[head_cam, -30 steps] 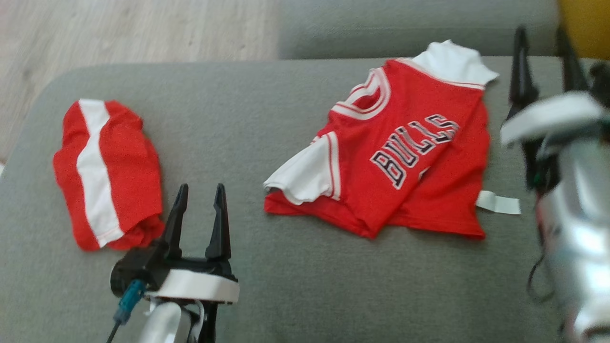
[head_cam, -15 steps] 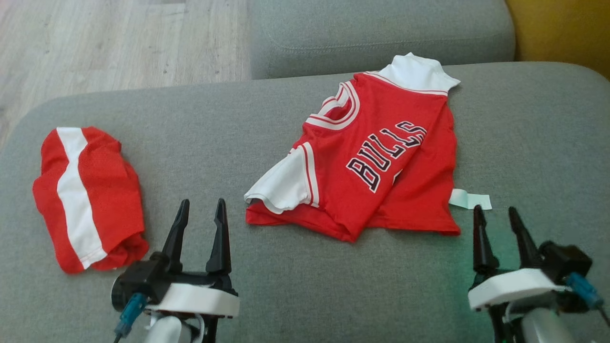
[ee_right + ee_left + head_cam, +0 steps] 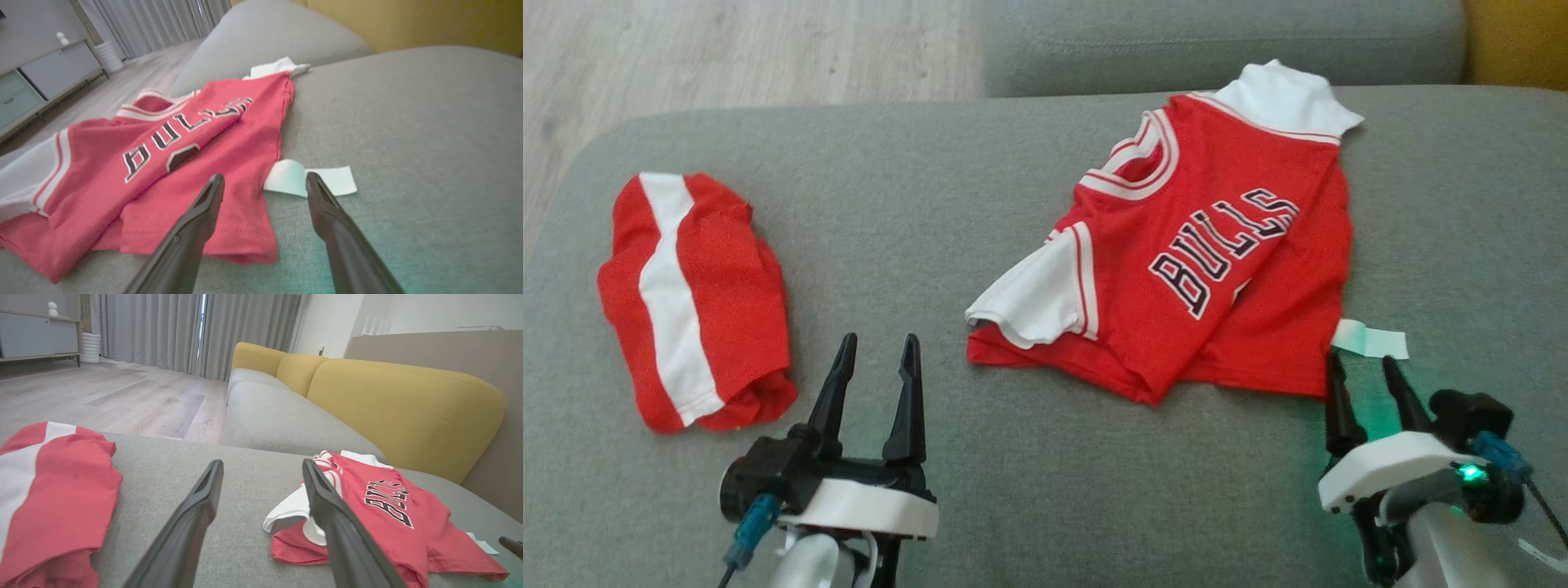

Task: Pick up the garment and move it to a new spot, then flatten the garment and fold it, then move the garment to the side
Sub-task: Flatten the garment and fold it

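Currently the red Bulls jersey (image 3: 1209,245) is lying on the sofa seat (image 3: 1029,490) just beyond the right fingers (image 3: 1337,400), hem nearest them, its length slanting away, while the left fingers (image 3: 905,400) are hovering farther off, both pairs gaping empty.

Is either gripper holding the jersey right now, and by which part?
Nothing is held: left gripper and right gripper are open and empty, near the jersey.

The jersey (image 3: 1258,188) is red with white sleeves and black BULLS lettering; shorts (image 3: 735,278) at left are red, white-striped; sofa (image 3: 947,188) grey, backrest (image 3: 400,404) yellow.
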Controlling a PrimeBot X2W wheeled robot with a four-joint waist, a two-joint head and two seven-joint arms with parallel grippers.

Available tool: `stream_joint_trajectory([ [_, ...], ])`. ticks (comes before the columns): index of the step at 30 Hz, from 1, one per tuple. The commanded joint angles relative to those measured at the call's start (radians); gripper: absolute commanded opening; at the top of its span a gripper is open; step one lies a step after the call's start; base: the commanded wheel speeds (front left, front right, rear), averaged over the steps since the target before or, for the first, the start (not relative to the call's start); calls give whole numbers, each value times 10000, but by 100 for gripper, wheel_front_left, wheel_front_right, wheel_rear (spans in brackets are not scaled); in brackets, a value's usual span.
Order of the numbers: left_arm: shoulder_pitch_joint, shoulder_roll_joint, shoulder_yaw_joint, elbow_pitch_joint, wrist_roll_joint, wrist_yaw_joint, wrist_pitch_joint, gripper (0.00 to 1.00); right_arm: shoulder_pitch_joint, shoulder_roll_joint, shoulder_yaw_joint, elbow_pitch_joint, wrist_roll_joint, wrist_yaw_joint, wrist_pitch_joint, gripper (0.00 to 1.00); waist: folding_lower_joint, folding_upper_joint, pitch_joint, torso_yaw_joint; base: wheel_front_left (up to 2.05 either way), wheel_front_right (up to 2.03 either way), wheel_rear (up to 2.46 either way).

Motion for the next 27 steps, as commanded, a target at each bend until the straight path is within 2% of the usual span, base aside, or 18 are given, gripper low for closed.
stream_joint_trajectory([
  [1, -480, 16, 245, -270, 114, 6, -95, 100, -376, -48, 279, -63, 5, 67, 14, 100, 0, -1, 121, 128, 0, 0, 0],
  [7, -616, 16, 259, -263, 138, -11, -95, 100, -910, -48, 416, 1448, 302, 67, 116, 100, 0, -1, 367, 376, 0, 0, 0],
  [10, -655, 16, 282, -268, 156, -22, -95, 100, -1243, -48, 344, 2075, 44, 67, -72, 100, 0, -1, 441, 420, 0, 0, 0],
  [16, -723, 16, 323, -244, 196, -32, -95, 100, -1770, -47, 819, 3021, 97, 67, -202, 98, 0, -1, 504, 400, 0, 0, 0],
  [18, -739, 16, 325, -239, 194, -26, -95, 100, -1880, -47, 921, 3220, -5, 67, -261, 0, 0, -1, 495, 381, 0, 0, 0],
  [23, -699, 16, 291, -249, 155, 5, -95, 100, -2097, -47, 531, 3363, -645, 67, -424, 0, 0, -1, 421, 315, 0, 0, 0],
  [27, -647, 16, 265, -252, 123, 36, -95, 100, -2305, -134, -729, 2978, -2001, 67, -483, 0, 0, -1, 325, 274, 0, 0, 0],
])
